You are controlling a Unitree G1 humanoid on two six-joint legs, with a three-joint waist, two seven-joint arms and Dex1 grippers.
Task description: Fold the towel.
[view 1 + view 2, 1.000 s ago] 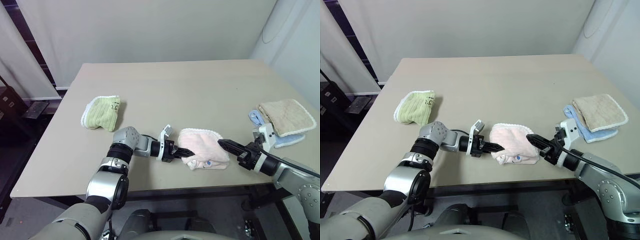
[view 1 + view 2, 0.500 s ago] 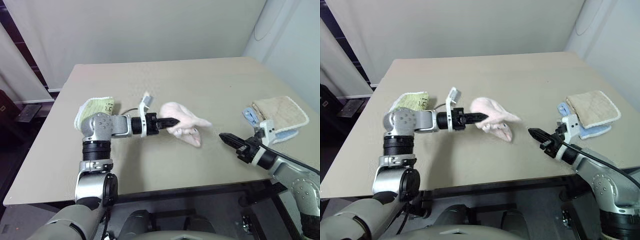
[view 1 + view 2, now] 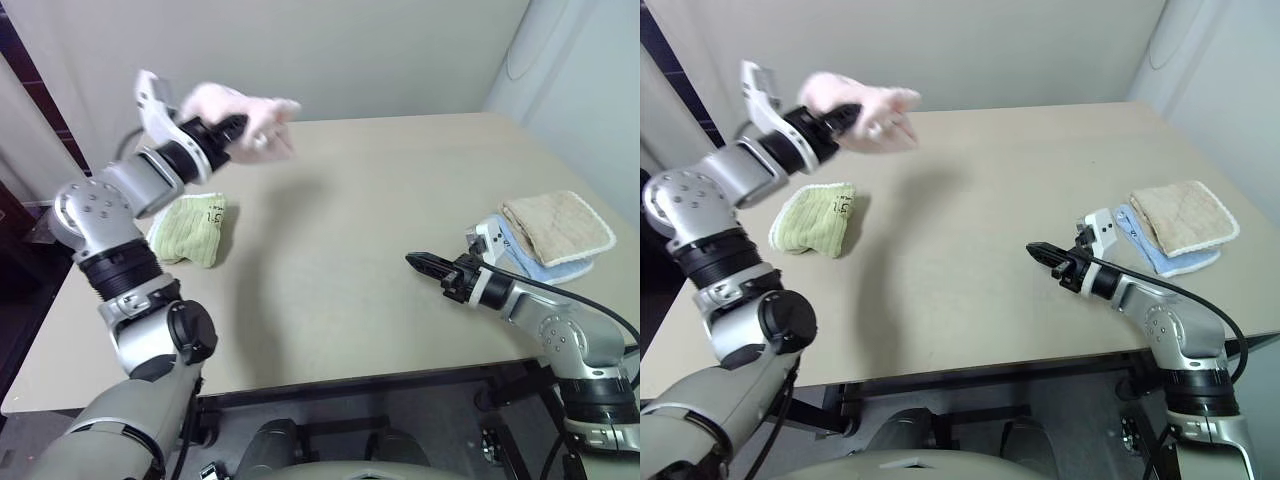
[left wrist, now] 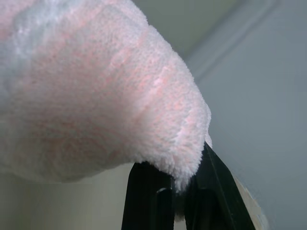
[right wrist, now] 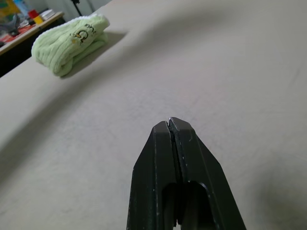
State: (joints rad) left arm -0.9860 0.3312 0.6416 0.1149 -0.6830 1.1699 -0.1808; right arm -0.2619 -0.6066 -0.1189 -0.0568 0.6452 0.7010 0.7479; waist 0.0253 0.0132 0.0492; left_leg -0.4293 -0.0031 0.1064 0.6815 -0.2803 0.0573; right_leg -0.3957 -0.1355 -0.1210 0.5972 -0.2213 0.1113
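Note:
The pale pink towel [image 3: 250, 118] hangs bunched in the air, high over the table's far left part, with my left gripper [image 3: 232, 128] shut on it. In the left wrist view the pink towel [image 4: 91, 91] drapes over the two black fingers [image 4: 146, 196]. My right gripper [image 3: 418, 263] is shut and holds nothing, low over the table at the right front, pointing toward the middle. From the right wrist its closed fingertips [image 5: 169, 125] hover just above the bare tabletop.
A small green ribbed cloth [image 3: 195, 228] lies folded at the table's left side. A beige cloth [image 3: 557, 227] rests on a blue one [image 3: 500, 242] at the right edge. The tan table [image 3: 340, 230] spreads between them.
My left gripper lifted the pink towel off the table's front and swung it up and to the far left. The right gripper slid a little toward the table's middle, still shut.

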